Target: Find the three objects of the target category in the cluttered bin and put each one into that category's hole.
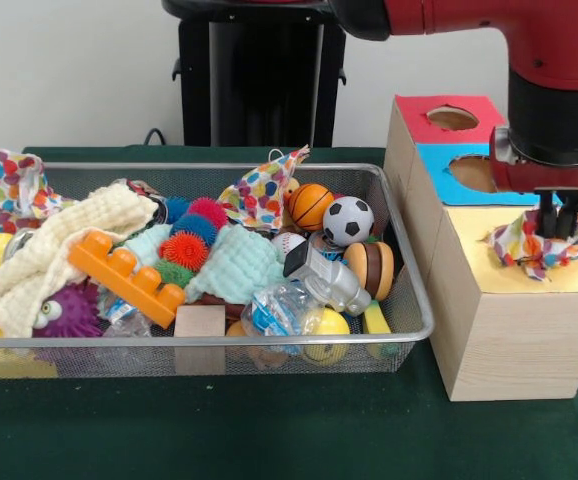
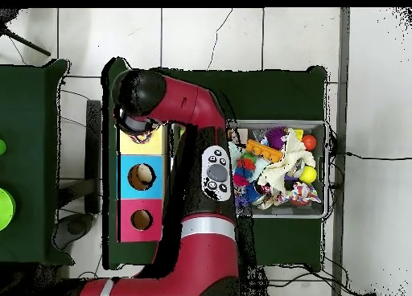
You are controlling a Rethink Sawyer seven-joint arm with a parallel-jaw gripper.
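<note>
The wire mesh bin point(image 1: 219, 167) sits at the left, full of toys. Two polka-dot fabric pieces lie in it: one draped over the far left rim point(image 1: 17, 185), one at the back middle point(image 1: 262, 190). The third polka-dot piece point(image 1: 529, 245) lies bunched on the yellow top of the wood-grain box point(image 1: 509, 340). My gripper point(image 1: 559, 225) points down into it, fingers close together and shut on the fabric. The yellow-surround hole is hidden under the fabric and gripper. In the overhead view the gripper point(image 2: 138, 130) is over the yellow end point(image 2: 157, 141) of the box, left of the bin point(image 2: 326, 148).
The blue-surround hole point(image 1: 474, 172) and the red-surround hole point(image 1: 452, 118) lie behind the gripper. In the bin are a cream waffle cloth point(image 1: 59, 245), a mint waffle cloth point(image 1: 234, 265), an orange toy brick point(image 1: 124, 275), a soccer ball point(image 1: 349, 220) and a basketball point(image 1: 311, 205).
</note>
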